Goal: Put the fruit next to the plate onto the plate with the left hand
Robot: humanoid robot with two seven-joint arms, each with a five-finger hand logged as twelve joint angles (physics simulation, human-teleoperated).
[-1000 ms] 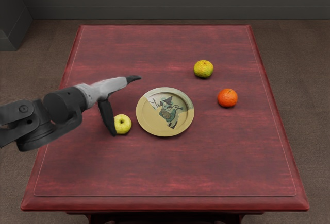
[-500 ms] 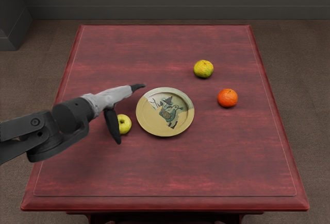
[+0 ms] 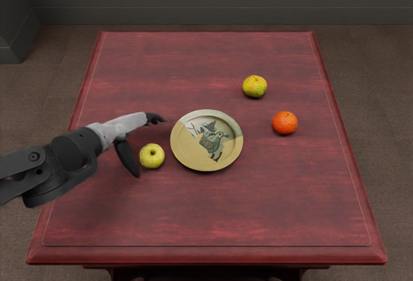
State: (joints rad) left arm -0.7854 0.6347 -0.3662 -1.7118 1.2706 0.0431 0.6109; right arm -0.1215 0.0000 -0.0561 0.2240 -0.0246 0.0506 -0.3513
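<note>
Fingers [image 3: 153, 119]: dark, lying spread apart from the thumb [image 3: 127, 157] and gripping nothing; the fingertips are pointing right toward the plate's upper left rim, and the thumb is angling down toward the table.

Left hand [image 3: 129, 132]: grey-backed, reaching in from the picture's left edge on a dark, thick-jointed arm, and sitting just left of the apple.

Apple [image 3: 152, 156]: yellow-green and resting on the table, not on the plate. It is lying just beside the plate's left rim, in the open span between thumb and fingers. The thumb is standing close on its left; contact cannot be told.

Plate [image 3: 184, 148]: round, yellowish with a green-tinted edge and a painted bird figure at its centre, sitting near the middle of the table and carrying no fruit.

Green-yellow citrus [image 3: 255, 86]: lying beyond the plate to its upper right, well apart from it.

Orange [image 3: 284, 123]: lying to the right of the plate, apart from its rim.

Table [image 3: 213, 216]: red-brown wood with a raised border, standing on a brown floor.
</note>
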